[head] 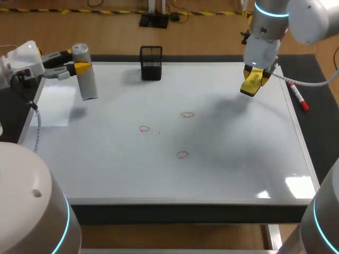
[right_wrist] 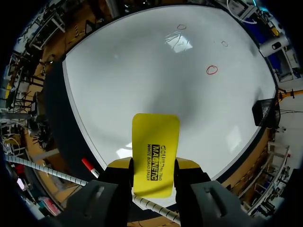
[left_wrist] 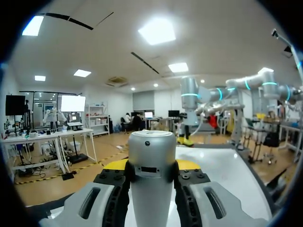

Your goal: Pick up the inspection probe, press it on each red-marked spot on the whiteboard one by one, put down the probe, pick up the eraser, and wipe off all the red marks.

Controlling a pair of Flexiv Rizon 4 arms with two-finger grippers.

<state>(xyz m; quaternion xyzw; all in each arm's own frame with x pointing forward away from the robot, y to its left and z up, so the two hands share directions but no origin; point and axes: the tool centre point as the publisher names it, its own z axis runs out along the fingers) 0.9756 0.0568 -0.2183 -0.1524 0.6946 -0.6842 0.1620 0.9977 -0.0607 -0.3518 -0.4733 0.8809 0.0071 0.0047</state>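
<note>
Two robot hands hold tools over a whiteboard (head: 228, 159) lying flat on a dark bench (head: 318, 121).

At the far left corner, the left hand (left_wrist: 151, 165) grips a silver inspection probe (left_wrist: 151, 142) between both fingers, roughly upright over the board's edge. At the far right, the right hand (right_wrist: 152, 164) is clamped on a yellow eraser (right_wrist: 155, 142), raised above the board. The glossy white surface carries a red mark (head: 187, 114) near the middle, a second mark (head: 144, 128) to its left, and a third mark (head: 182, 154) nearer. A black mesh holder (head: 151, 62) stands at the far edge. A red marker (head: 298, 96) lies just beside the board's right edge.
</note>
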